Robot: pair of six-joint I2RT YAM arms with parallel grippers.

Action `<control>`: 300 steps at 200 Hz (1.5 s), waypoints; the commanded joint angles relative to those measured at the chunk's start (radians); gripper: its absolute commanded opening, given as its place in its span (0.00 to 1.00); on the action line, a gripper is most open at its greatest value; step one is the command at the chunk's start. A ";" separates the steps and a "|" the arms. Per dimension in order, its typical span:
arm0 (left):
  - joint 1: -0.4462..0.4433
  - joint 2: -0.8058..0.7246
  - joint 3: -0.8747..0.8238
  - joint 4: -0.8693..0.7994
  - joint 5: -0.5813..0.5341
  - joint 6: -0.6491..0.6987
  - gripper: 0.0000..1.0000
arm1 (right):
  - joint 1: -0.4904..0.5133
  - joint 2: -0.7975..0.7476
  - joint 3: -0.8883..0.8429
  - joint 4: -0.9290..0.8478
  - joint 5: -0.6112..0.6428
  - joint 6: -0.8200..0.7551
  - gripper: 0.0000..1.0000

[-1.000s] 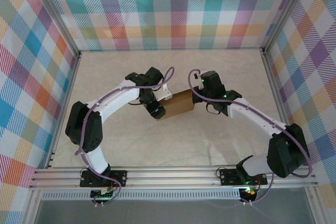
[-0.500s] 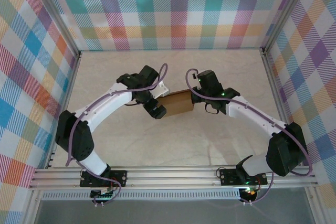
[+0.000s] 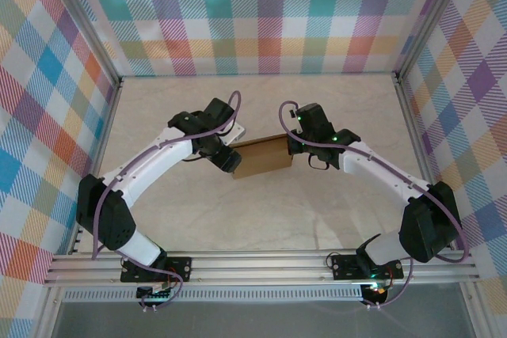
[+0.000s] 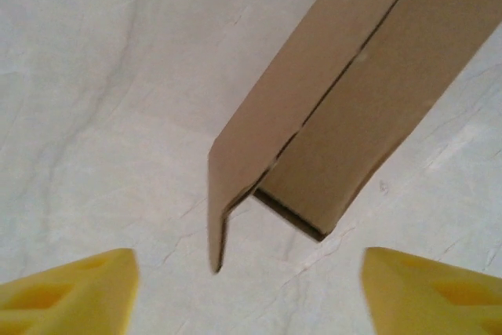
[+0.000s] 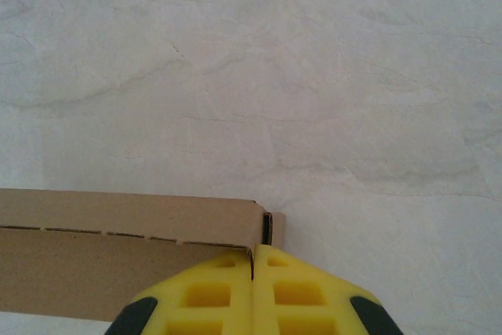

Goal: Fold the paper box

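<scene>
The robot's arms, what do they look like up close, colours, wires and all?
Both the left arm and right arm are curved white shells with chunky black joints. A purple cable loops along each. Small green lights glow on the right one. The jaws are bright yellow, moulded with hollow pockets.

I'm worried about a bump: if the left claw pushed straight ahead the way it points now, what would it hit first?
Most likely the paper box: its near end, with a loose flap standing off it, lies straight ahead of the open left claw. How far ahead is unclear.
</scene>
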 commanded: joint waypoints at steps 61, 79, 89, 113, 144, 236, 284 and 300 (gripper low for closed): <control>-0.005 -0.031 0.051 -0.058 -0.027 -0.016 0.32 | 0.006 0.021 0.007 -0.079 -0.014 0.026 0.00; -0.005 -0.029 0.052 -0.052 -0.024 -0.017 0.26 | 0.006 0.020 0.005 -0.081 -0.017 0.028 0.00; -0.005 -0.028 0.054 -0.049 -0.015 -0.017 0.24 | 0.006 0.020 0.005 -0.078 -0.019 0.028 0.00; -0.005 -0.028 0.049 -0.037 -0.006 -0.016 0.21 | 0.006 0.018 0.004 -0.077 -0.023 0.030 0.00; -0.005 -0.027 0.043 -0.022 -0.023 -0.013 0.22 | 0.006 0.015 0.002 -0.078 -0.026 0.031 0.00; -0.002 -0.005 0.032 0.031 -0.017 -0.006 0.27 | 0.008 0.010 0.001 -0.080 -0.037 0.041 0.00; -0.001 0.014 0.029 0.033 -0.001 0.001 0.21 | 0.008 0.010 0.004 -0.083 -0.038 0.041 0.00; 0.001 0.017 0.028 0.034 -0.004 0.000 0.21 | 0.009 0.009 0.004 -0.082 -0.040 0.040 0.00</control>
